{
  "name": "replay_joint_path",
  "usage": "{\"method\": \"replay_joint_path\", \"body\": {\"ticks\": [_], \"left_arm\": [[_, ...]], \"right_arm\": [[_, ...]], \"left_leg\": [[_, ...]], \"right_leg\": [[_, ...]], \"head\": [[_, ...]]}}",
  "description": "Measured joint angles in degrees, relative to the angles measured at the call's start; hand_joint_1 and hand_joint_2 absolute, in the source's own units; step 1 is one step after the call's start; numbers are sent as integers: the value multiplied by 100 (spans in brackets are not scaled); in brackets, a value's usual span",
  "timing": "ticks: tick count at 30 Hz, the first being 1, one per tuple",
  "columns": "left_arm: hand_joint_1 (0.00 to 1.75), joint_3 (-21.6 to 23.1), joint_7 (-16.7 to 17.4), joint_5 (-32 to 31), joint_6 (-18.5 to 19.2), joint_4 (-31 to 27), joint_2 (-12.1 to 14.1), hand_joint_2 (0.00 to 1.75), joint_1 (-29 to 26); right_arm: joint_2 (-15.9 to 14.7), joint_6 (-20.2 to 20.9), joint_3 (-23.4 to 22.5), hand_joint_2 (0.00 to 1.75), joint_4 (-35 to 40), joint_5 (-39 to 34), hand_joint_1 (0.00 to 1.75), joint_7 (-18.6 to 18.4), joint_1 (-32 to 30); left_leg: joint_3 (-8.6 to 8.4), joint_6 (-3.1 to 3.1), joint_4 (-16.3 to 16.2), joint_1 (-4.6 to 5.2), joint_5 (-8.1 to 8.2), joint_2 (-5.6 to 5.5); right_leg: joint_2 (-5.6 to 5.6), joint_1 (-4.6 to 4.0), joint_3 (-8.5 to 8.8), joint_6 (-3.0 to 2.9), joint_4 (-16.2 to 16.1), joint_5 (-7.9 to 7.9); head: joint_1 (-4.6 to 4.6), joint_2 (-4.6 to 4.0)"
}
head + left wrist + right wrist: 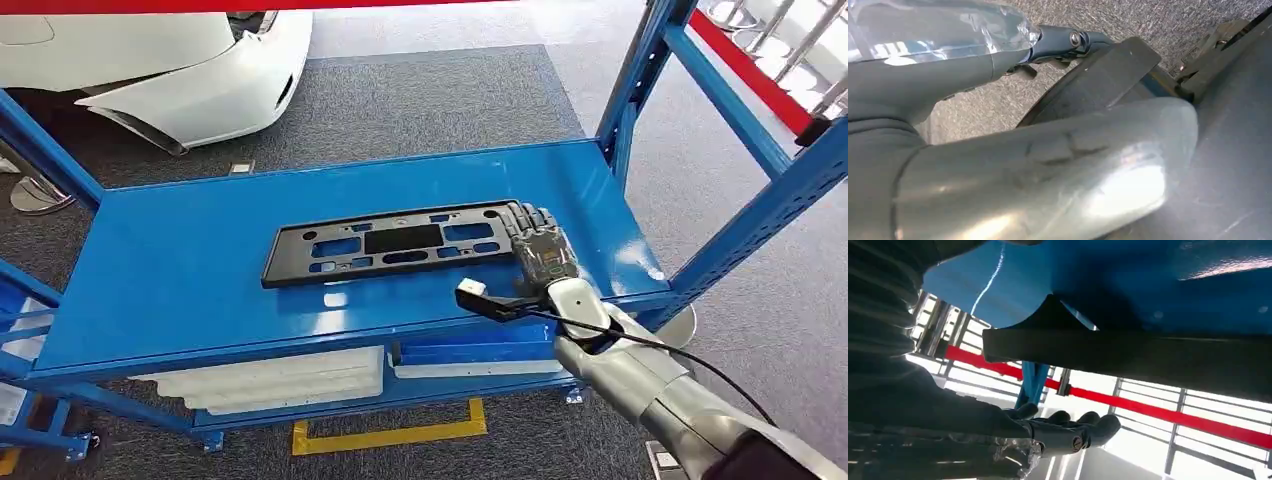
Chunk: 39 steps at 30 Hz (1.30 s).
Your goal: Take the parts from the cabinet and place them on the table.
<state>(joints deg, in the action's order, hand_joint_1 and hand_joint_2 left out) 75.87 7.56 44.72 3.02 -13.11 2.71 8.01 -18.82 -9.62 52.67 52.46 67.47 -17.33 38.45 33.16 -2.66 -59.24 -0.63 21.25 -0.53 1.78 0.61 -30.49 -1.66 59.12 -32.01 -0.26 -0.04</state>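
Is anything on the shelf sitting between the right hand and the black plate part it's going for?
Nothing visible does. The right hand is already at the right end of the black plate part, which lies flat on the blue shelf with nothing else beside it. The right wrist view shows the fingers extended alongside the part's edge.

Blue metal shelf (180, 270) carries one black slotted plastic panel (395, 243), lying flat. Panel sits near the shelf's centre-right
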Motion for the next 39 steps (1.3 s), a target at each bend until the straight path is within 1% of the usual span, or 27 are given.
{"method": "replay_joint_path", "body": {"ticks": [3, 7, 11, 16, 17, 18, 19, 20, 28, 31, 33, 37, 39], "left_arm": [[0, 4, 11, -18, 20, 0, 0, 0, 8], [0, 7, 2, -31, 55, 2, 0, 0, 17], [0, 15, 4, -44, 63, 11, 0, 0, 26], [0, 20, 11, -88, 66, 15, 0, 0, 31], [0, 17, 13, -92, 72, 15, 0, 0, 32], [0, 17, 13, -92, 79, 15, 0, 0, 34], [0, 20, 13, -92, 83, 15, 0, 0, 35], [0, 20, 13, -90, 85, 17, 0, 0, 37], [0, 17, -15, -24, 83, 24, 2, 0, 32], [0, 17, -101, 48, 66, 28, 7, 0, 31], [0, 13, -206, 109, 22, 33, 7, 0, 28], [0, -9, -614, 100, -168, 31, 7, 0, 56], [0, -11, -739, 30, -225, 33, 7, 0, 93]], "right_arm": [[84, 26, 97, 175, -90, 35, 0, 22, 121], [215, 6, 256, 175, -261, 46, 0, 164, 273], [390, -109, 453, 175, -477, 96, 0, 361, 408], [617, -221, 626, 175, -702, 48, 0, 459, 522], [656, -262, 658, 175, -746, 20, 3, 463, 531], [702, -304, 689, 175, -790, -7, 56, 463, 542], [750, -326, 735, 175, -851, -42, 56, 452, 560], [790, -326, 757, 175, -901, -77, 175, 433, 567], [978, -251, 855, 175, -1281, -267, 175, 297, 603], [1021, -251, 881, 175, -1390, -288, 175, 234, 648], [1028, -254, 901, 175, -1441, -332, 175, 162, 647], [1019, -229, 934, 175, -1500, -433, 175, 11, 647], [997, -214, 945, 175, -1519, -459, 175, -22, 647]], "left_leg": [[0, 0, 0, 0, -1, 0], [1, 0, 0, 0, 0, -1], [2, 0, 0, 0, 0, -2], [2, 0, 0, 0, 0, -2], [2, 0, 0, 0, 0, -1], [2, 0, 0, 0, 0, -2], [1, 0, 1, 0, 0, -2], [1, 0, 0, 0, 0, -2], [3, 0, 0, 1, 0, -4], [2, 0, -1, 0, 0, -3], [3, 0, -1, 1, 0, -4], [2, 0, -1, 0, 0, -3], [1, 0, -2, 0, 0, -2]], "right_leg": [[0, 0, -1, 0, 0, 1], [1, 0, -2, 0, 0, 0], [0, 0, -3, 0, 0, 0], [-1, -1, -2, 0, 0, 0], [0, -1, -2, 0, 0, 0], [0, -1, -2, 0, 0, 0], [0, -1, -2, 0, 0, 0], [0, -1, -2, 0, 0, 0], [0, 0, -2, 0, 0, 0], [1, 0, -2, 0, -1, 0], [1, 0, -4, 0, -1, 0], [1, 0, -4, 0, -1, 0], [-1, 0, -4, 1, -1, 1]], "head": [[0, 2], [-2, 0], [-2, 0], [-2, 0], [-2, 0], [0, 2], [0, 2], [-4, 2], [4, 0], [-2, 2], [0, 2], [2, 2], [2, 2]]}}
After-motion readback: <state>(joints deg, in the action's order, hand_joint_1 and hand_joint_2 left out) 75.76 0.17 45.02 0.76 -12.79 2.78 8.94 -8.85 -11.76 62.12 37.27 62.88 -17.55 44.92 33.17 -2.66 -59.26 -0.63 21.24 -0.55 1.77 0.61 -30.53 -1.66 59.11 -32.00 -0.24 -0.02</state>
